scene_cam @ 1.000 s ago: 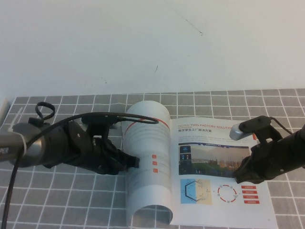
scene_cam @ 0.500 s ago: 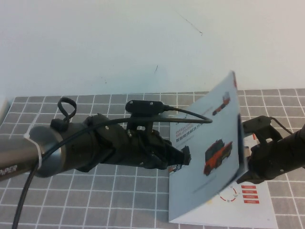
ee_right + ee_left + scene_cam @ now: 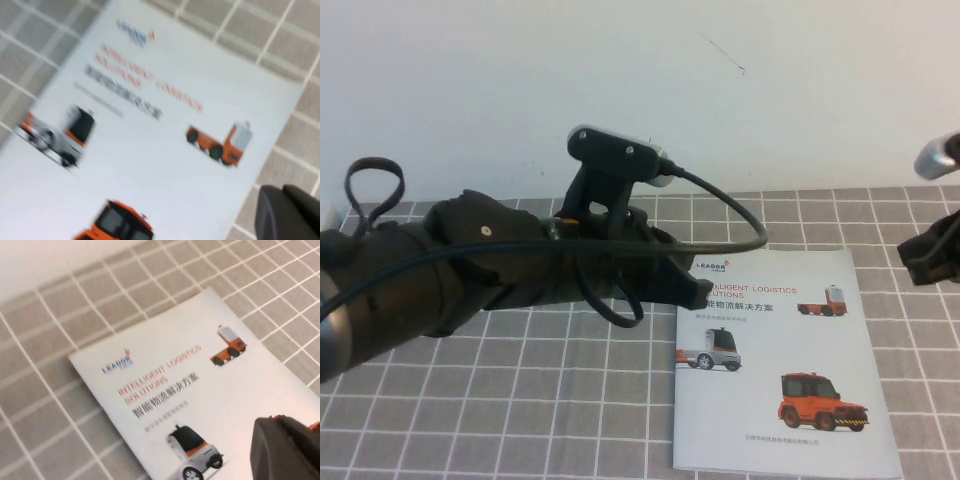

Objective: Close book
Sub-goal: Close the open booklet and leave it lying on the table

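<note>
**My left gripper hangs by the corner of a book that lies shut**

My left gripper [image 3: 698,291] sits at the end of an arm stretched far across the checked mat [image 3: 520,400], just beside the far left corner of the book [image 3: 780,370]. I cannot tell from these views whether it is apart or together. It carries nothing I can see, and I cannot say for sure whether it touches the cover. My wrist camera looks at a slant down on that cover, with its logo, red title and small vehicles.

The book lies flat on the mat's right half, cover up. No page is lifted and all its edges are down. It looks shut to me, so I judge the task done or nearly so.

I take my arm's long reach as the posture of a sweep over the book, from its left edge towards its right. The left edge is probably the fold, since the title reads upright.

My right gripper [image 3: 932,258] hangs near the right border of the high view, apart from the book's far right corner and well out of the cover's way. Its state I cannot tell either.

What is left, as I judge it, is to draw both arms back without dragging the cover open.
</note>
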`<action>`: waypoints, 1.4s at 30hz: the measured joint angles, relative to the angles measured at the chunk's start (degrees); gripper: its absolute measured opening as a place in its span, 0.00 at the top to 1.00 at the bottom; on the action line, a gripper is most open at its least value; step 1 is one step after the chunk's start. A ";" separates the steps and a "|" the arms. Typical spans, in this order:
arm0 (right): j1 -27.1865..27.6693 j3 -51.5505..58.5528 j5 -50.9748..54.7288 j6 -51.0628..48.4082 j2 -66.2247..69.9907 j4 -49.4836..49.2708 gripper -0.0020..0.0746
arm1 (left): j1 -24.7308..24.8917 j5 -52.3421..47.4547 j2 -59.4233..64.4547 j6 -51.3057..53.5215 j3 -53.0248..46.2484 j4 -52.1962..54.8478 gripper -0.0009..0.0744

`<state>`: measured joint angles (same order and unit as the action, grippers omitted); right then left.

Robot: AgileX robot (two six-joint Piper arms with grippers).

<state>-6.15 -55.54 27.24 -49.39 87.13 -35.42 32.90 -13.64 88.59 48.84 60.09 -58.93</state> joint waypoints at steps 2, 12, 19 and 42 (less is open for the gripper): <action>-0.49 -1.22 1.98 0.79 -2.34 -0.24 0.98 | 0.00 0.00 -2.12 -0.02 0.00 3.56 0.99; -5.11 -1.65 4.51 2.03 9.82 -0.38 0.98 | 0.00 -4.82 -13.74 -13.95 0.00 28.23 0.99; -7.37 -1.65 2.48 2.16 21.78 1.86 0.98 | 0.00 -15.78 -20.79 -39.55 -0.27 57.75 0.99; -7.86 -9.54 14.15 13.86 -24.15 25.08 0.98 | 0.00 14.17 -53.31 -63.34 -37.74 77.71 0.99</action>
<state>-14.01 -65.08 41.40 -35.52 62.99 -10.34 32.90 0.53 35.28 -14.50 22.35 18.78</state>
